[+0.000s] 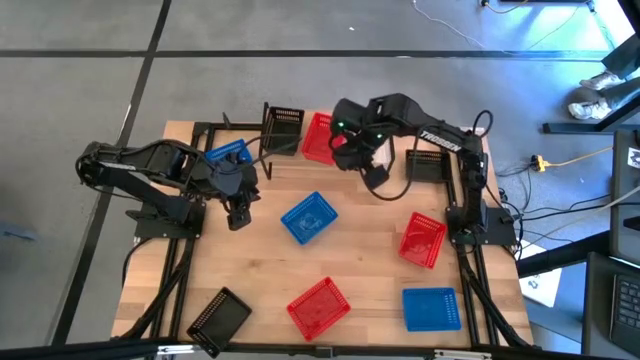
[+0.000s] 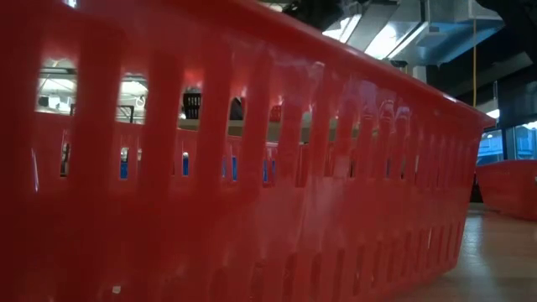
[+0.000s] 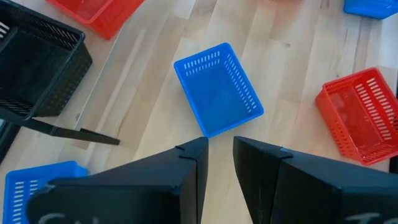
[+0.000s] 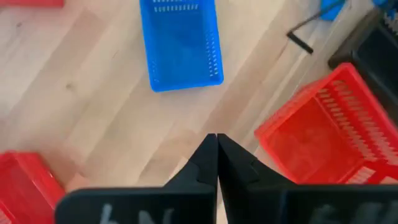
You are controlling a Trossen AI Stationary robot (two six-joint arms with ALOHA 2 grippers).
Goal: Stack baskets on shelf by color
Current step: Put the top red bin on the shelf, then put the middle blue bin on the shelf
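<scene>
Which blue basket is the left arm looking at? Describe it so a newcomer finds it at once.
Start at the wooden table and go to its middle, between the two arms. The blue basket lies there alone on bare wood, open side up, just ahead of the left gripper. It is the only blue one mid-table; the others sit on the shelf and at the front edge.

From overhead, the high view looks straight down on the whole wooden table point(image 1: 350, 270), while the low view sits at table height so near a red basket point(image 2: 235, 168) that its wall fills the frame. Both wrist views look down at the tabletop from close above, sharing the blue basket point(image 3: 217, 87) point(image 4: 180, 40) at mid-table.
</scene>
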